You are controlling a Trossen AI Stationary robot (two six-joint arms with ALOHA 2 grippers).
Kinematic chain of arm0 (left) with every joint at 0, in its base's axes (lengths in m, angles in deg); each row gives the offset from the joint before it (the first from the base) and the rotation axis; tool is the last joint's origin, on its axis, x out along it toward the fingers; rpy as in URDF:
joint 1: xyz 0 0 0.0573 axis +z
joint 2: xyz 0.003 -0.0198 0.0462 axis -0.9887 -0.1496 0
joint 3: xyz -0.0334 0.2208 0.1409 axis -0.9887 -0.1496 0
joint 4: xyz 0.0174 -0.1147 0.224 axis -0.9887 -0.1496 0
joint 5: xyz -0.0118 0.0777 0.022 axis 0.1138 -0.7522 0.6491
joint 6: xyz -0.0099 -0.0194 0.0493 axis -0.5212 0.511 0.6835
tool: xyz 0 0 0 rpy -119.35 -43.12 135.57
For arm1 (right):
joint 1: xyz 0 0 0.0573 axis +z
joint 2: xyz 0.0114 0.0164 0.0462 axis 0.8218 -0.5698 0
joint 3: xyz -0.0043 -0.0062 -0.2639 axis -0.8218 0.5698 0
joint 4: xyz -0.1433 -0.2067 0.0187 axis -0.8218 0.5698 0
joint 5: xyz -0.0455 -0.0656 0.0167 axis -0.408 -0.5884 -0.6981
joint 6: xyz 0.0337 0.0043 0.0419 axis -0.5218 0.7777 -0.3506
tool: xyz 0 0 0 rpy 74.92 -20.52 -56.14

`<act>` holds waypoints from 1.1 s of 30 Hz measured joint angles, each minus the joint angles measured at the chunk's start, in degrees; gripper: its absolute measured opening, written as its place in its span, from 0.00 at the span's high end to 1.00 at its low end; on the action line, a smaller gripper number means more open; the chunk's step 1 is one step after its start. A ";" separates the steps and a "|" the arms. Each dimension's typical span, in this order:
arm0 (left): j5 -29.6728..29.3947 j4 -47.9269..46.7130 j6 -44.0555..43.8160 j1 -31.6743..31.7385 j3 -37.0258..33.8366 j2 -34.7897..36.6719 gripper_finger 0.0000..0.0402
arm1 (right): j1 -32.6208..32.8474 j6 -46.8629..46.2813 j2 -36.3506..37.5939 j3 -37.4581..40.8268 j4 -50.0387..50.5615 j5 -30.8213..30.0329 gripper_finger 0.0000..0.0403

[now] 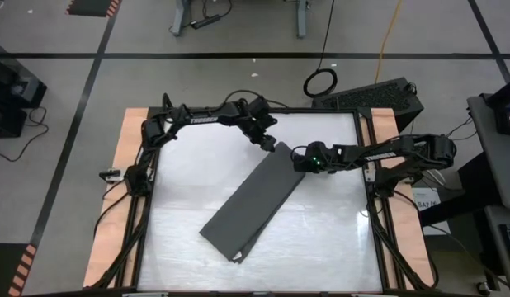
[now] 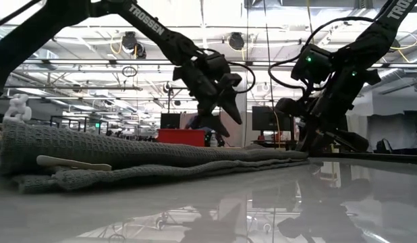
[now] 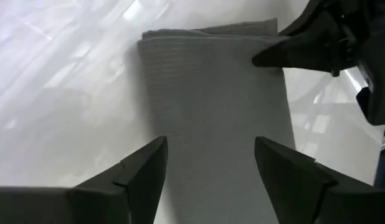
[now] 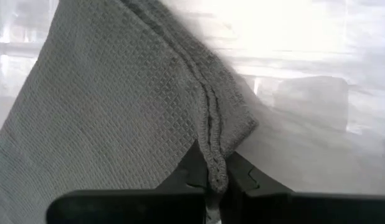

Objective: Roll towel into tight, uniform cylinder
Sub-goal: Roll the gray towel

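Observation:
The dark grey towel (image 1: 253, 200) lies folded into a long strip, slanting across the white table (image 1: 329, 239) from the far middle toward the near left. Its white tag (image 2: 73, 163) shows at the near end in the low view. My left gripper (image 3: 208, 168) is open and hangs above the towel's far end (image 1: 274, 157), clear of it in the low view (image 2: 225, 101). My right gripper (image 1: 301, 162) is shut on the towel at its far right corner. My right gripper pinches the towel's hemmed edge (image 4: 215, 168) between its two fingers, just beside the far right corner (image 4: 242, 124). Several stacked edges show there. The fingers come from the table's right side, low over the surface. The towel lies flat and slack on the table.
Wooden side boards (image 1: 115, 206) and a dark frame (image 1: 375, 223) border the table. A dark keyboard-like unit (image 1: 379, 97) lies beyond the far right corner. Bare table lies to the right of and near the towel.

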 joint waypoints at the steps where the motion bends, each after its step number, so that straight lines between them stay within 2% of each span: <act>1: -0.05 0.64 0.93 -0.10 0.00 -0.08 0.39 | 0.00 0.42 0.00 0.00 0.00 0.06 0.99; 6: -0.11 2.08 4.96 -0.25 0.00 -0.06 0.39 | 0.02 1.21 0.02 -0.02 0.00 0.13 0.99; 11: 0.74 2.03 4.88 0.51 0.04 -2.08 0.45 | 0.02 2.51 0.02 -0.02 -0.13 0.11 0.99; 15: -1.00 2.83 6.21 0.49 -0.05 -2.16 0.49 | 0.02 3.68 0.04 -0.02 -0.13 0.13 0.99; 20: 1.36 5.09 6.21 0.29 0.00 -2.11 0.48 | 0.02 3.92 0.07 -0.02 -0.15 0.34 0.99; 27: -3.58 4.60 9.54 -2.35 0.00 -2.11 0.48 | 0.00 3.73 0.07 -0.02 -0.24 1.90 0.99; 33: -8.62 4.75 8.77 -3.68 0.00 -2.11 0.45 | 0.02 3.73 0.09 -0.02 -0.28 3.78 0.99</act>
